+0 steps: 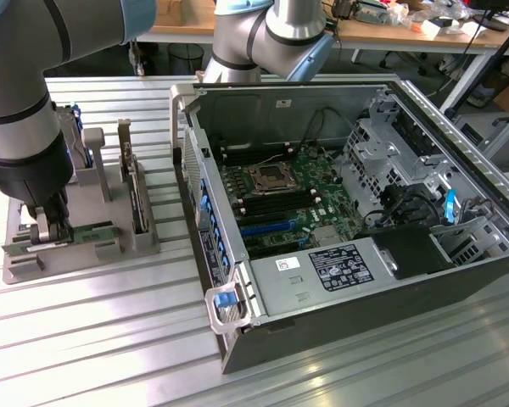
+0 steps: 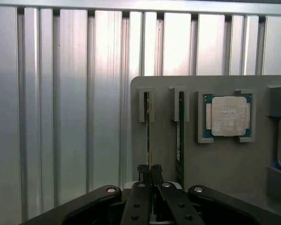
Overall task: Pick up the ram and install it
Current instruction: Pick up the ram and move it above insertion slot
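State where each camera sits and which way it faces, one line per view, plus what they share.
Exterior view: high off the arm, looking down on the open computer case and grey tray; the arm and gripper show.
Wrist view: on the wrist, looking down past the gripper, shut on the ram, at the tray.
Shared: gripper and tray.

The ram (image 2: 149,131), seen edge-on, hides its chips and sticker, its near end is buried between the pinched fingers of the gripper (image 2: 150,169), and the grey holder (image 2: 215,164) runs off the picture's edge.
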Tool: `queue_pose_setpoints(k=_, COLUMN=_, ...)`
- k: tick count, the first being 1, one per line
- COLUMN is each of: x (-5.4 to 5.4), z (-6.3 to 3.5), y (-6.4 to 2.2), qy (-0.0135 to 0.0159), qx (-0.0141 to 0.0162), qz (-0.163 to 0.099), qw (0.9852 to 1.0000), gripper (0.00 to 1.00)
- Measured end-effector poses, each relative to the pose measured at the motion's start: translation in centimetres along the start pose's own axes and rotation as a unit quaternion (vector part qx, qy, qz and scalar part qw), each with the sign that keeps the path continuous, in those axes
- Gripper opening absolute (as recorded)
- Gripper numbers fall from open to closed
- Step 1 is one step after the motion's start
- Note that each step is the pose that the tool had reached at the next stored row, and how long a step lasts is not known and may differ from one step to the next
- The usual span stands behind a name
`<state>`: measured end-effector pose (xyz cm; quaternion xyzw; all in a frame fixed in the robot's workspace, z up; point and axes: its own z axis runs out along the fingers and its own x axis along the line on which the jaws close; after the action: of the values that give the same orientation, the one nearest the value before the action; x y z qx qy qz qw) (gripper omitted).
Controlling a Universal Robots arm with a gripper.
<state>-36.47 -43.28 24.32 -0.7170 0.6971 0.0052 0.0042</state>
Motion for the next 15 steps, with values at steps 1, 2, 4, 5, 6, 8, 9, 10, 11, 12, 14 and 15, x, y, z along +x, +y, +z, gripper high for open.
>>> queue_pose_setpoints(k=1, x=0.0, z=-0.04, y=0.0, qy=0.0, qx=0.0001, qz=0.0, qw=1.0, gripper=0.12)
queue_pose_setpoints(k=2, x=0.0, z=-0.11, y=0.0, qy=0.0, qx=0.0, qz=0.0, qw=1.0, gripper=0.12)
queue_pose_setpoints(k=4, x=0.0, z=-0.2, y=0.0, qy=0.0, qx=0.0, qz=0.0, qw=1.0, gripper=0.12)
queue_pose_setpoints(k=5, x=0.0, z=-0.23, y=0.0, qy=0.0, qx=0.0, qz=0.0, qw=1.0, gripper=0.12)
queue_pose_setpoints(k=6, x=0.0, z=-0.31, y=0.0, qy=0.0, qx=0.0, qz=0.0, qw=1.0, gripper=0.12)
queue_pose_setpoints(k=8, x=-0.01, z=-0.41, y=0.0, qy=0.0, qx=0.0, qz=0.0, qw=1.0, gripper=0.12)
queue_pose_setpoints(k=9, x=-0.01, z=-0.46, y=0.0, qy=0.0, qx=-0.0001, qz=0.0, qw=1.0, gripper=0.12)
queue_pose_setpoints(k=10, x=-0.01, z=-0.52, y=0.0, qy=0.0, qx=0.0, qz=0.0, qw=1.0, gripper=0.12)
queue_pose_setpoints(k=11, x=-0.01, z=-0.59, y=0.0, qy=0.0, qx=0.0, qz=0.0, qw=1.0, gripper=0.12)
queue_pose_setpoints(k=12, x=-0.01, z=-0.63, y=0.0, qy=0.0, qx=0.0, qz=0.0, qw=1.0, gripper=0.12)
queue_pose_setpoints(k=14, x=-0.01, z=-0.75, y=0.0, qy=0.0, qx=0.0, qz=0.0, qw=1.0, gripper=0.12)
queue_pose_setpoints(k=15, x=-0.01, z=-0.79, y=0.0, qy=0.0, qx=0.0, qz=0.0, qw=1.0, gripper=0.12)
